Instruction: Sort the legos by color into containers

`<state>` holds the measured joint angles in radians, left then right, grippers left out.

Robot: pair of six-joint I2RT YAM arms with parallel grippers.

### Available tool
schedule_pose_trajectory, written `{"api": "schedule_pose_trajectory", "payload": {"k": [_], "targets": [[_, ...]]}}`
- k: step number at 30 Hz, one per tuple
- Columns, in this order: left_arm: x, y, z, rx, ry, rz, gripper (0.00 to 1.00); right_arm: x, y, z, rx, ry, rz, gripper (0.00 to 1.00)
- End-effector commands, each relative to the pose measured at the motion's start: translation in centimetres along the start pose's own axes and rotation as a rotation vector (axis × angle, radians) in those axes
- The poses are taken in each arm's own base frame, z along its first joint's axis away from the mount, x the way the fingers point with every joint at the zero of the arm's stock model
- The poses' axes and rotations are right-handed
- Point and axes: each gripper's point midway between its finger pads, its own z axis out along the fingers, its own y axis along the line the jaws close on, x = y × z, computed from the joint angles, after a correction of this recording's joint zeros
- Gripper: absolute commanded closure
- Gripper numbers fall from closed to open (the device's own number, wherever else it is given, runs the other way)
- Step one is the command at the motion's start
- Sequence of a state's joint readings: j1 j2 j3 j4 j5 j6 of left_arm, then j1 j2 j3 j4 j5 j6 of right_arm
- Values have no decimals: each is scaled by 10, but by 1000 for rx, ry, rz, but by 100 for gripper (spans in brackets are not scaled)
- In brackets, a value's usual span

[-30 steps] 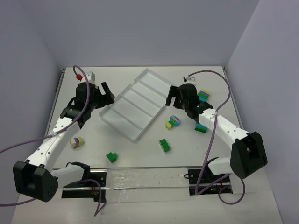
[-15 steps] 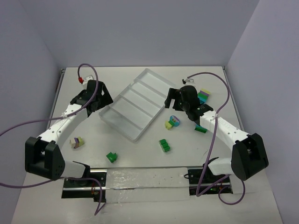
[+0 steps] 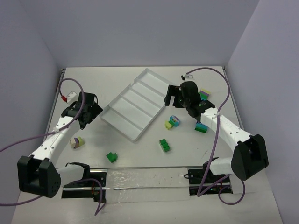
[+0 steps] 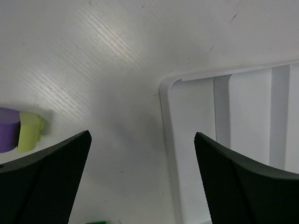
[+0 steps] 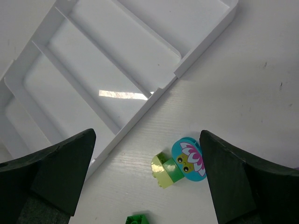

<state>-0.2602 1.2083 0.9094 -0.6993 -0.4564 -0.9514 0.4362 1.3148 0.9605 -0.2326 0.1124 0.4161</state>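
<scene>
The left tool is moving toward the near-left clump. The left gripper (image 4: pixel 140 182) has its jaws spread wide with nothing between them, moving over bare table just beside the near-left corner of the tray (image 4: pixel 164 88). The right gripper (image 5: pixel 147 182) is likewise fully spread and empty, above the tray's right edge. All five compartments look empty and every brick is on the table. The purple and yellow-green clump (image 3: pixel 76 142) sits near-left and well apart from the tray. One green brick (image 3: pixel 111 157) is near the front and a second green brick (image 3: pixel 164 145) lies further right. The teal disc clump (image 5: pixel 187 157), a printed round piece joined to yellow-green and green blocks, lies just beside the tray's right edge. A teal-green brick (image 3: pixel 201 127) and a multi-colour stack (image 3: pixel 204 95) lie by the right arm. Handling estimate: hard, light, smooth plastic, not fragile, and likely to skid if pinched off-centre. Take each block across its flat parallel sides, low on the body (the disc's curved rim looks like a poor hold). Clumps are stud-locked and will probably need two grips to pull apart. In the top view the tray's long axis runs diagonally, near-left to far-right. Its compartments lie crosswise to that axis, side by side. The disc clump's long axis points roughly parallel to the tray edge.
</scene>
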Motion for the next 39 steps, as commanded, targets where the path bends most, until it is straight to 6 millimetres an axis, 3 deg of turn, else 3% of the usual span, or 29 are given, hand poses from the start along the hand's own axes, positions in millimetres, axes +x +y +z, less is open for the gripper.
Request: {"api": "schedule_pose_trajectory", "payload": {"k": [1,6,11,15,19,27,39], "targets": [[-16,31,-11,-79,-50,-101,1,-27,12,-12,-21,-49,-28,0],[-16,58,-13,-140,-26,-166,2,-16,20,-10,-79,-12,-45,0],[-14,67,-9,-223,10,-237,2,-7,17,-6,-77,16,-55,0],[-9,73,-10,-320,57,-260,2,-5,6,-1,-20,13,-74,0],[0,91,-14,-413,65,-325,2,-5,-6,1,41,14,-98,0],[-1,126,2,-532,101,-317,1,7,-16,12,87,49,-104,0],[16,140,22,-536,217,-449,1,12,-14,20,84,83,-113,0]]}}
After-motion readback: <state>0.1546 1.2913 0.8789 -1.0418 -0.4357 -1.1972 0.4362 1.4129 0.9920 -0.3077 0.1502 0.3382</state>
